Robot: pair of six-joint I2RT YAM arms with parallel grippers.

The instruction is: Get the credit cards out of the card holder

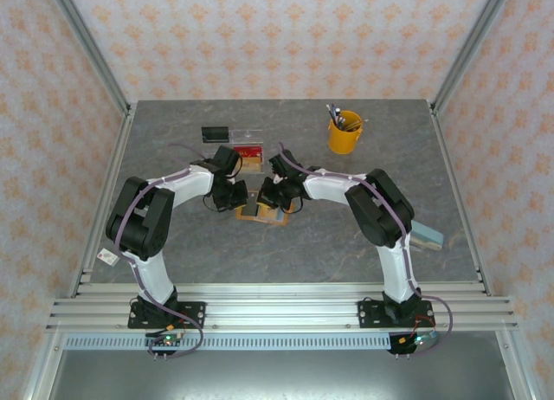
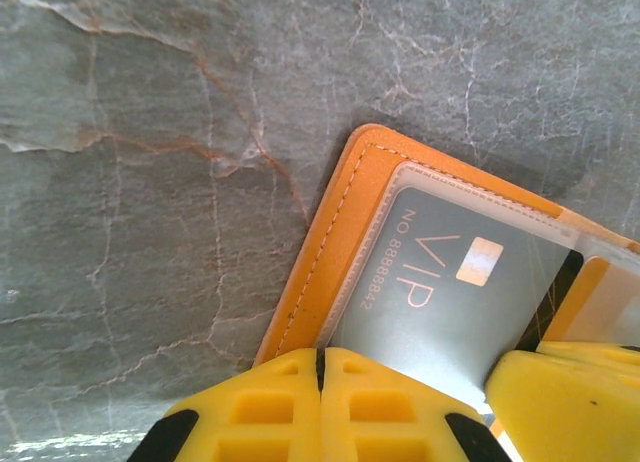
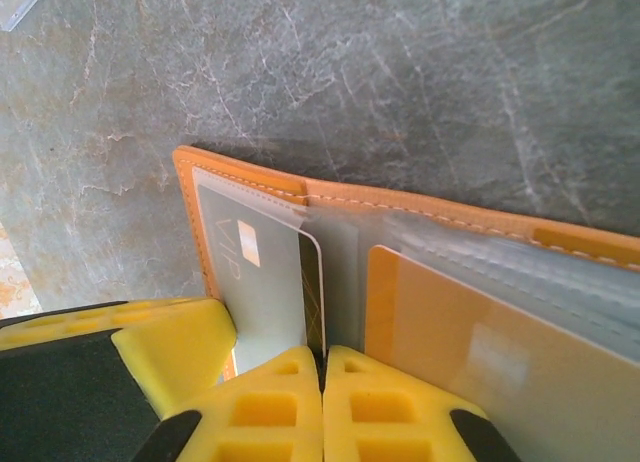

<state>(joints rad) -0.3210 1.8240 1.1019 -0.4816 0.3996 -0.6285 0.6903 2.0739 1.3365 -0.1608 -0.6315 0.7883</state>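
The card holder (image 1: 260,212) was laid open on the table (image 1: 389,149) between the arms, its credit cards (image 2: 440,282) seen tucked in clear pockets (image 3: 345,247); none was judged removed. The left gripper (image 2: 321,358) and right gripper (image 3: 322,358) were both closed, the left near its edge and the right over its middle, and whether a card was pinched could not be told.

Yellow cup (image 1: 344,136) of tools, clear tray (image 1: 246,138), pale teal block (image 1: 427,236), grey marbled table (image 1: 173,132)

Stitched orange leather-look card holder (image 2: 335,232), clear plastic pockets (image 3: 340,247), glossy grey card (image 2: 450,302), matt veined stone-look table (image 2: 150,232)
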